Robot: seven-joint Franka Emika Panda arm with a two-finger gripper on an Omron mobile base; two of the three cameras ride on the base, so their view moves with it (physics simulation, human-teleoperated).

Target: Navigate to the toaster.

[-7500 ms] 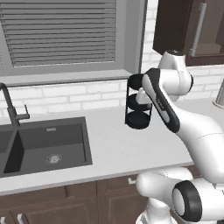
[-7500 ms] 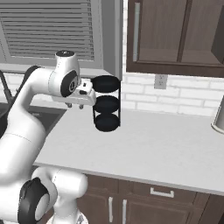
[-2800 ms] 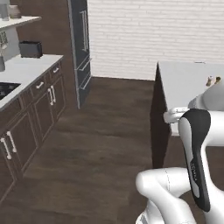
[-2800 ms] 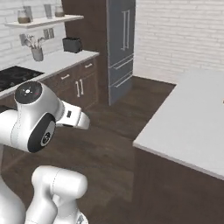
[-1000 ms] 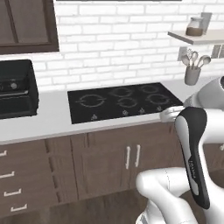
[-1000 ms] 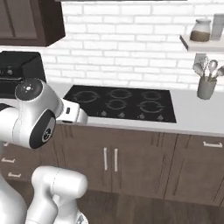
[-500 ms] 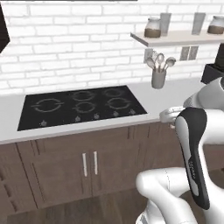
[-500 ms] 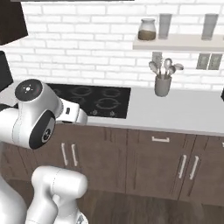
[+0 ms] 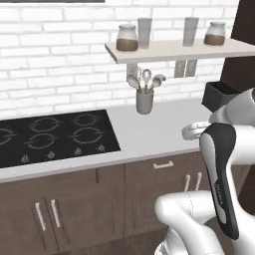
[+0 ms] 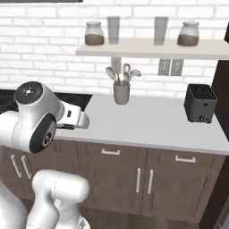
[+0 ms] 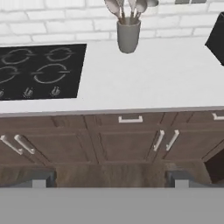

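The whole scene has slid leftward in both base views since half a second ago: the base has driven on along the counter, so the black glass five-burner cooktop now sits at 9 o'clock in the left base view and the counter's far end has come into sight. Next along the white countertop, against the white brick wall, stands the grey cylindrical cup of metal spoons and ladles, and above it runs a pale wall shelf carrying two brown-filled glass jars and two plain tumblers. The small dark grey-black boxy toaster stands at 3 o'clock in the right base view, at the right end of the counter beside a dark tall cabinet; its top shows two long slots and its front face has small knobs low down. In the left base view the toaster is partly hidden behind the white arm. In the hand view the two dark finger tips of the gripper rise well apart at 6 o'clock, released and holding nothing, below dark wooden cabinet doors.
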